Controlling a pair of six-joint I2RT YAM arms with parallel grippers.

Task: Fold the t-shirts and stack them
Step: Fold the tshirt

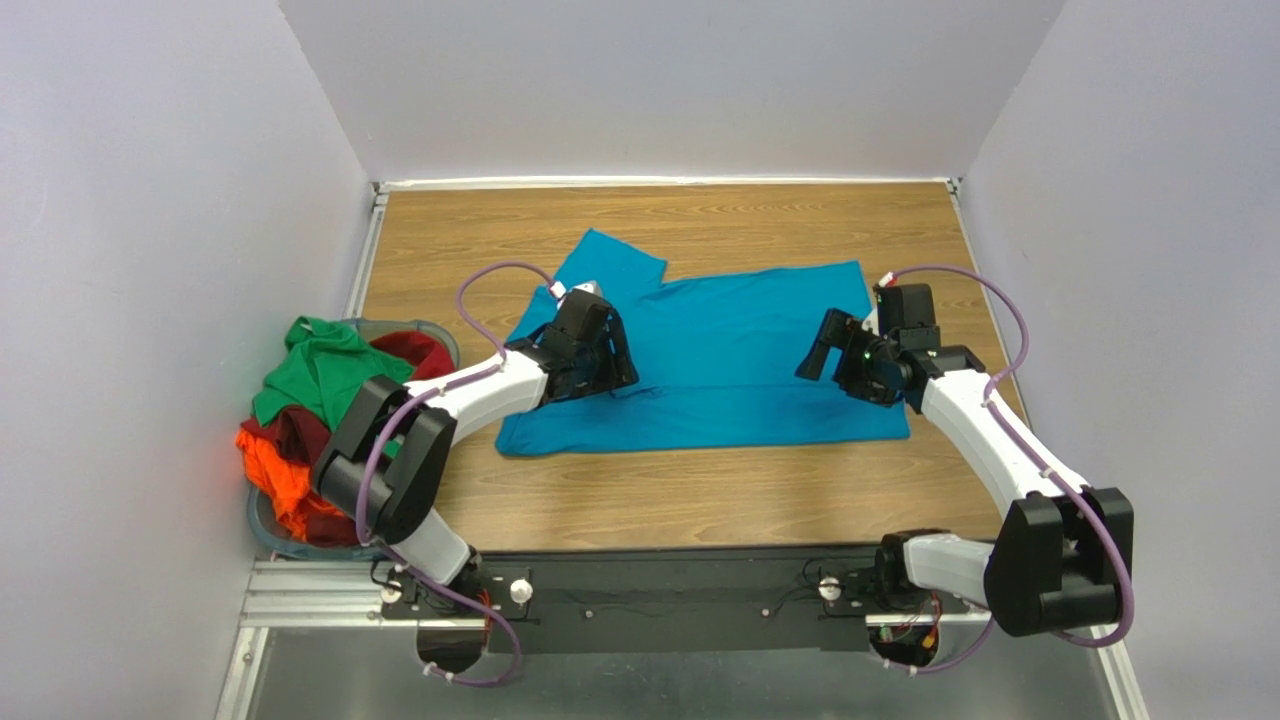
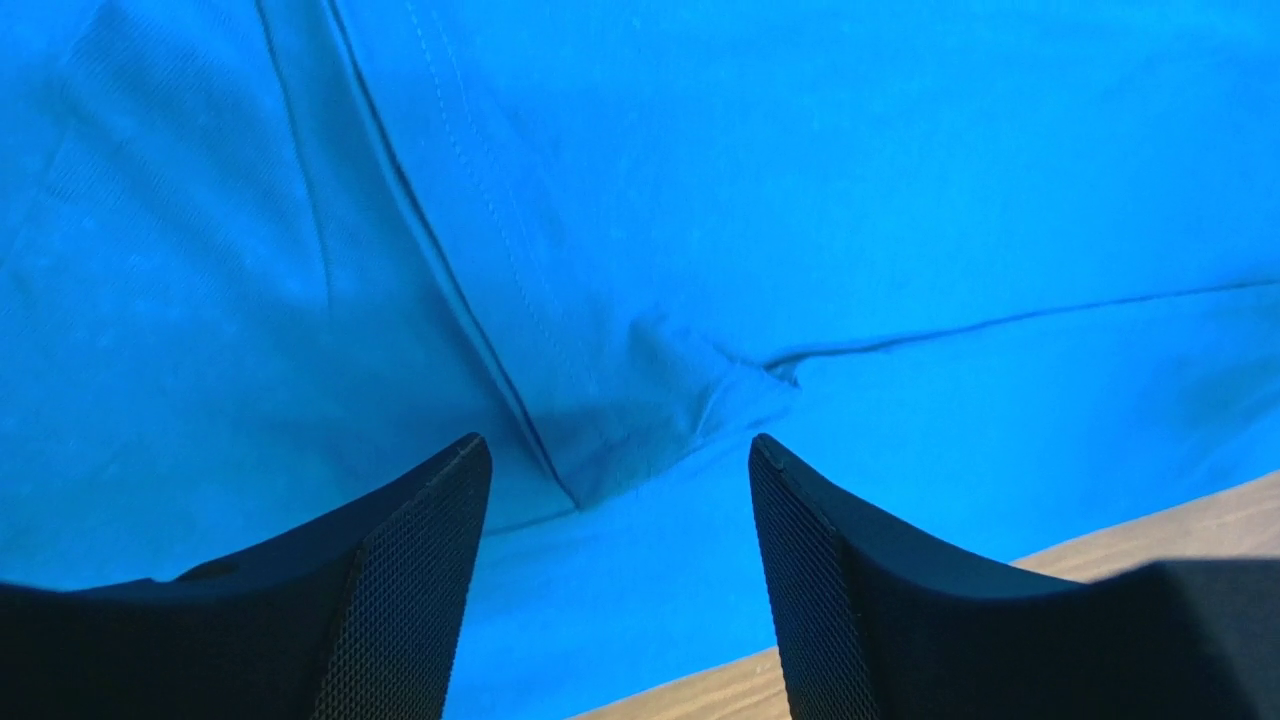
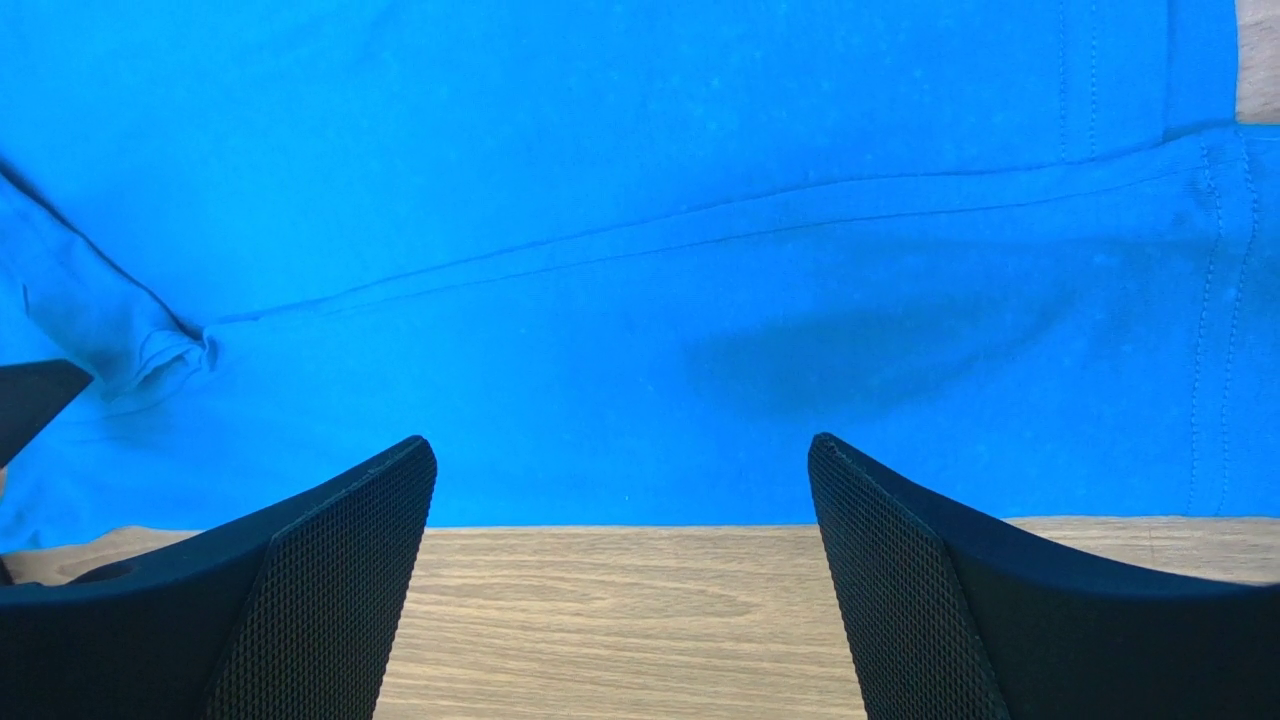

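The teal-blue t-shirt (image 1: 721, 353) lies spread on the wooden table, one sleeve sticking out at the far left. It fills the left wrist view (image 2: 842, 195) and most of the right wrist view (image 3: 631, 195). My left gripper (image 1: 601, 348) is open and empty over the shirt's left part, near a folded sleeve edge (image 2: 661, 405). My right gripper (image 1: 831, 353) is open and empty over the shirt's right part, with the shirt's edge and bare wood between its fingers. The green (image 1: 319, 368), dark red (image 1: 308, 432) and bright orange (image 1: 278, 473) t-shirts lie heaped in the basket.
The grey-blue round basket (image 1: 428, 333) stands at the table's left edge beside the left arm. Grey walls close the table on the left, back and right. Bare wood (image 1: 676, 503) lies between the shirt and the arm bases.
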